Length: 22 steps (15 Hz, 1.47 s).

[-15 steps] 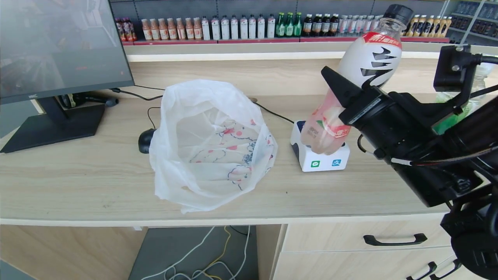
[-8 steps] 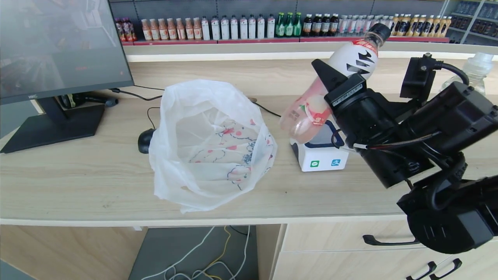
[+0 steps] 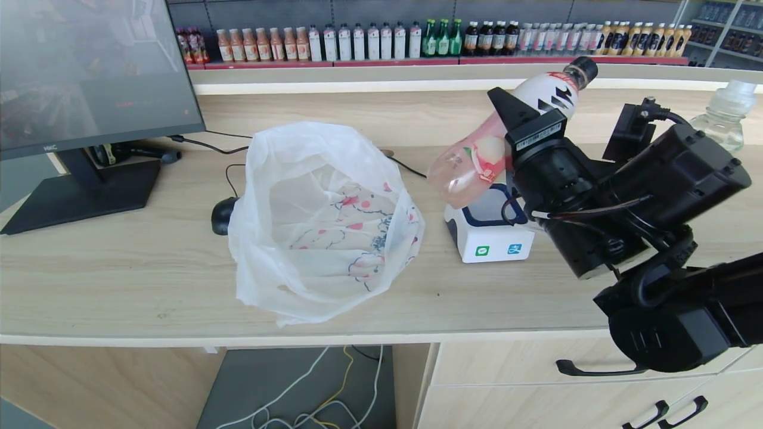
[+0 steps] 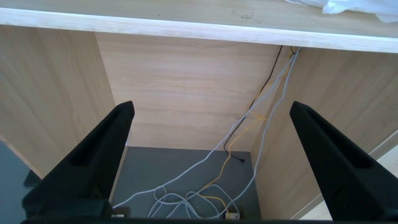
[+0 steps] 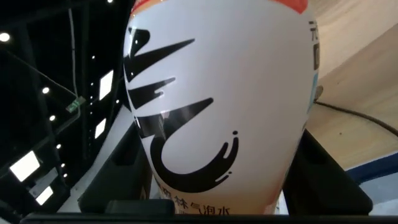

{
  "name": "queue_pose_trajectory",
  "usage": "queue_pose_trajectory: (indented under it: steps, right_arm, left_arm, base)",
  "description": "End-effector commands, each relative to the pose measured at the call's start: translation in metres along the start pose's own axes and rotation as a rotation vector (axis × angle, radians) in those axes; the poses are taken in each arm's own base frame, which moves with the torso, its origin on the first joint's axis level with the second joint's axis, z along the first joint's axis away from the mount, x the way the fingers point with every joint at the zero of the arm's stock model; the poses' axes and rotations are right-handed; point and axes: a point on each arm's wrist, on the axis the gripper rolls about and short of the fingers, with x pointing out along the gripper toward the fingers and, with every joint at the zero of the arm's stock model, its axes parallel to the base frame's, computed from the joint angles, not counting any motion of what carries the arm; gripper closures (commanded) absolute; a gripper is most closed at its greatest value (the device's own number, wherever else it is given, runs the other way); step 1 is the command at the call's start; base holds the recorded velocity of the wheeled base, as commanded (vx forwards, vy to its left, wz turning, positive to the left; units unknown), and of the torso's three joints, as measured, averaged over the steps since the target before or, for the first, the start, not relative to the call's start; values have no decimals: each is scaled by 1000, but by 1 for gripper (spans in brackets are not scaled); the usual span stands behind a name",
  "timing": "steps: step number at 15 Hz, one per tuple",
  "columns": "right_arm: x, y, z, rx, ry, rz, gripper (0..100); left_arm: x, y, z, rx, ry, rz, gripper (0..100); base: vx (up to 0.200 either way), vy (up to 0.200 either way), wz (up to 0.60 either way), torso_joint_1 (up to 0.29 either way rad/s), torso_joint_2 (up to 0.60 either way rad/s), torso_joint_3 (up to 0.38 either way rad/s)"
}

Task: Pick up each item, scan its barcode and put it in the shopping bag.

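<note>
The shopping bag (image 3: 322, 220) was thin, crinkled, translucent plastic; the surface (image 3: 119, 268) matt pale wood grain; the bottle (image 3: 472, 168) glossy clear plastic, smooth-labelled; the scanner box (image 3: 495, 245) smooth white plastic

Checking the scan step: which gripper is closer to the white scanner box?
Right. The right gripper holds the bottle tilted just above the scanner box; the left gripper sits open below the counter edge.

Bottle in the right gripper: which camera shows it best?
The head view: the bottle shows cap to base, tilted over the scanner. The right wrist view gives its label close up; the left wrist view faces under the counter.
</note>
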Motion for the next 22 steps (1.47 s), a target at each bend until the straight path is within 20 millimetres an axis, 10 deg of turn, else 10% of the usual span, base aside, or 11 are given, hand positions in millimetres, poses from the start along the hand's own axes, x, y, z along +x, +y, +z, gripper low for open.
queue_pose_trajectory:
  steps: [1, 22]
  right_arm:
    - [6, -13, 7, 10, -34, -30, 100]
    - [7, -62, 12, 147, -53, -164, 100]
  left_arm:
    - [0, 0, 0, 0, -1, 0, 0]
    - [0, 0, 0, 0, -1, 0, 0]
  base:
    - [0, 0, 0, 0, 0, 0]
    - [0, 0, 0, 0, 0, 0]
